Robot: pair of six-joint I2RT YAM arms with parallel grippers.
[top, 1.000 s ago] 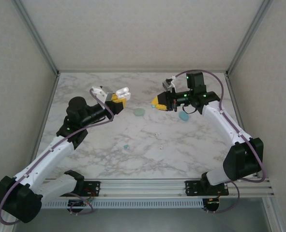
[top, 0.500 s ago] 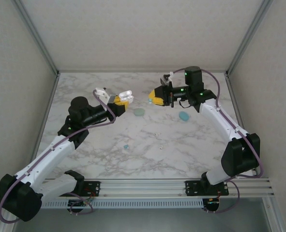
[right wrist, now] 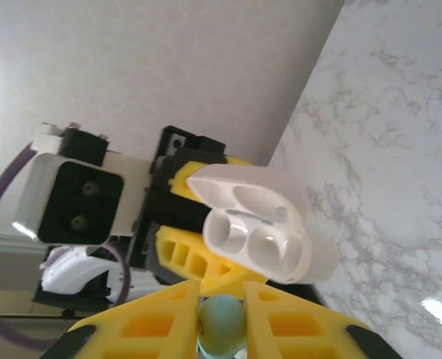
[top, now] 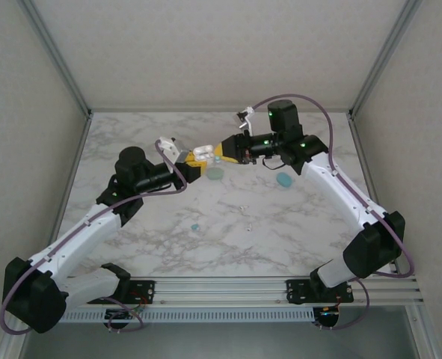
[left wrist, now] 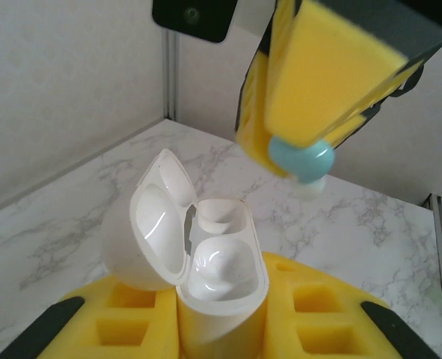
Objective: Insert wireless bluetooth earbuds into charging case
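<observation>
My left gripper [top: 196, 163] is shut on a white charging case [left wrist: 217, 265], held upright above the marble table with its lid hinged open to the left. Its two wells look empty. In the left wrist view the case sits between my yellow fingers [left wrist: 116, 314]. My right gripper [top: 222, 152] is shut on a teal-blue earbud [right wrist: 222, 323], which pokes out between its yellow pads [right wrist: 157, 321]. That earbud [left wrist: 301, 158] hangs just above and beyond the case's open mouth, apart from it. In the right wrist view the case [right wrist: 259, 235] lies straight ahead of the earbud.
Two teal rounded cases [top: 216, 173] [top: 284, 179] lie on the table below and right of the grippers. A small teal earbud [top: 195, 226] and tiny pale pieces [top: 241, 206] [top: 250, 226] sit mid-table. Frame posts and walls close in the back and sides.
Both arms have swung toward each other. The left brought the open case rightward, the right carried the earbud leftward, and their tips now nearly meet.
</observation>
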